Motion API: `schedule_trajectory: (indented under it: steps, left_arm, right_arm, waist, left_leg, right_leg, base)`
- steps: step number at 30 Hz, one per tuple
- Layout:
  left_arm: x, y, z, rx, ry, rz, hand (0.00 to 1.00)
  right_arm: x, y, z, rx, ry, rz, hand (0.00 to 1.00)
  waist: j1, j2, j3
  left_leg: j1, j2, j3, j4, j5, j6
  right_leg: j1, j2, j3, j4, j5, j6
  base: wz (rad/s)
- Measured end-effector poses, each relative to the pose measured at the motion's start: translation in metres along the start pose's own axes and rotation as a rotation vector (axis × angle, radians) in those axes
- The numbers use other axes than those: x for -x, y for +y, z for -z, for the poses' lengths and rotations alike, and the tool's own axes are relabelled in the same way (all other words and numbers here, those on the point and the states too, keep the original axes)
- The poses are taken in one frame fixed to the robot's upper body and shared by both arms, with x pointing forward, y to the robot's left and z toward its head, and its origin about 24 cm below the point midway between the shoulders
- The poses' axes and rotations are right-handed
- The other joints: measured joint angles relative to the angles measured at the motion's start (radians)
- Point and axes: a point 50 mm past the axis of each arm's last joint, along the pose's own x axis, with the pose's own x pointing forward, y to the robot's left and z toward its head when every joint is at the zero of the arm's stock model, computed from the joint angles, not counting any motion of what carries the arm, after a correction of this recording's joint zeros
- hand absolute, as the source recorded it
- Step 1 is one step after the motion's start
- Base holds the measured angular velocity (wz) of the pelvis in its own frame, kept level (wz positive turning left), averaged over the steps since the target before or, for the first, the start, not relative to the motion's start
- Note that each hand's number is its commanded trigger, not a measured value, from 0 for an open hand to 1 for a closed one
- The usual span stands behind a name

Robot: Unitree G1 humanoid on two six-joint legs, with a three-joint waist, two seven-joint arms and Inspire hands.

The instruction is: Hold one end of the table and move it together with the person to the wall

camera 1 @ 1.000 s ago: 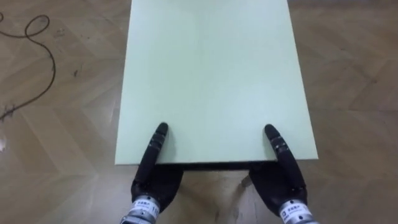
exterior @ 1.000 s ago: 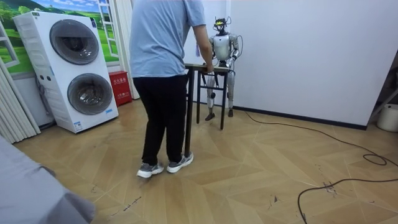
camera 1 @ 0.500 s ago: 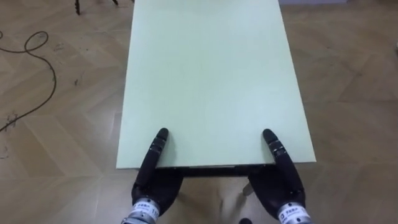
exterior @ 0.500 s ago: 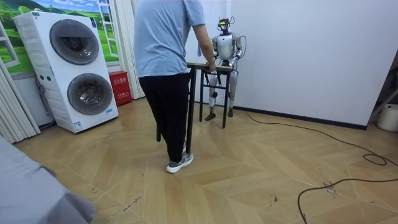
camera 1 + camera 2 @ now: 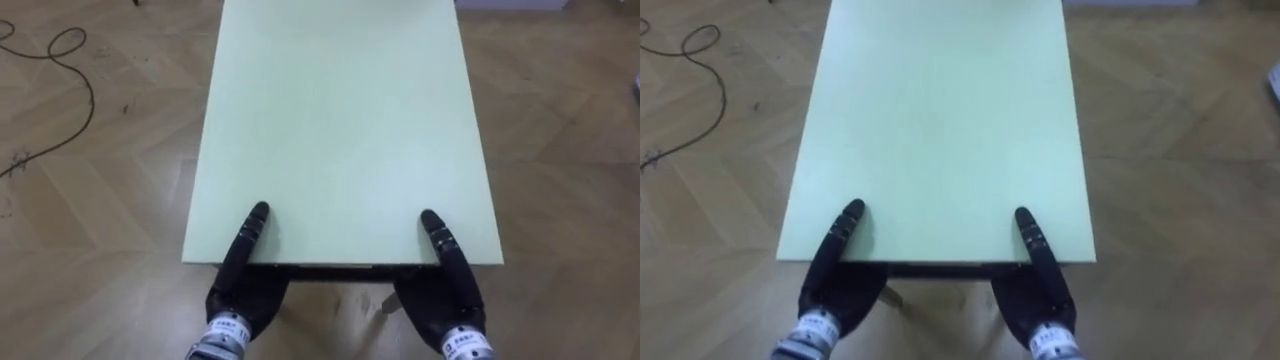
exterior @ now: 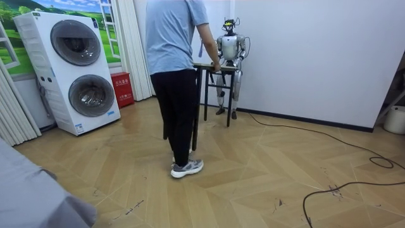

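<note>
A pale green table [image 5: 340, 120] stretches away from me, its near edge at my hands. My left hand [image 5: 245, 285] grips that edge near the left corner, thumb on top and palm beneath. My right hand [image 5: 445, 295] holds near the right corner the same way, and the fingers of both are hidden under the top. In the room view a person [image 6: 174, 57] in a light blue shirt stands at the far end of the table [image 6: 212, 65], holding it with one hand. I stand at the other end, close to a white wall.
A stacked washer and dryer [image 6: 79, 69] and a red box [image 6: 121, 88] stand at the room view's left. A dark cable [image 5: 60, 60] lies on the wood floor to my left, and another cable [image 6: 342, 190] crosses the floor at the room view's right.
The person has stepped toward my end, and the table and I have shifted a little to the room view's right. Both hands keep their hold.
</note>
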Motion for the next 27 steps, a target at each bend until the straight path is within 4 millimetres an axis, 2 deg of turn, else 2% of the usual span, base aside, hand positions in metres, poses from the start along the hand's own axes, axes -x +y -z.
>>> schedule_trajectory:
  steps: [3,6,12,15,27]
  left_arm:
    - [0.002,0.001,-0.001,0.001,-0.005,-0.002,1.0]
    - [0.003,0.001,-0.002,0.002,-0.009,-0.003,1.0]
    - [0.004,0.001,-0.002,0.008,-0.009,-0.003,1.0]
    - [0.008,0.002,-0.002,0.024,-0.019,-0.004,1.0]
    - [0.009,0.002,0.001,0.06,-0.034,-0.001,1.0]
  right_arm:
    - [0.0,0.0,0.002,-0.002,-0.001,-0.001,1.0]
    - [0.0,0.0,0.004,-0.001,0.001,-0.001,1.0]
    - [0.0,0.002,0.005,0.009,-0.005,-0.006,1.0]
    - [-0.001,0.004,0.004,0.024,0.0,-0.019,1.0]
    - [-0.007,0.012,0.001,0.073,-0.001,-0.048,1.0]
  waist:
    - [0.014,0.002,0.0001]
    - [0.027,0.008,0.0004]
    - [0.045,0.021,-0.001]
    - [0.046,0.022,-0.0016]
    - [0.053,0.024,-0.0008]
  left_leg:
    - [0.0,0.017,-0.001,-0.001,0.004,-0.007]
    - [-0.002,0.024,-0.004,-0.001,0.006,-0.011]
    - [-0.016,0.035,-0.028,0.004,0.01,-0.017]
    - [-0.027,0.035,-0.041,0.008,0.011,-0.018]
    - [-0.03,0.019,-0.111,0.01,0.013,-0.02]
  right_leg:
    - [0.014,0.018,-0.001,-0.041,0.019,-0.009]
    - [0.023,0.032,-0.005,-0.068,0.034,-0.015]
    - [0.027,0.042,-0.033,-0.074,0.04,-0.018]
    - [0.031,0.042,-0.052,-0.083,0.04,-0.018]
    - [0.072,0.044,-0.074,-0.102,0.04,-0.018]
  base:
    - [-0.11]
    - [-0.04]
    - [0.11]
    - [0.15]
    - [0.18]
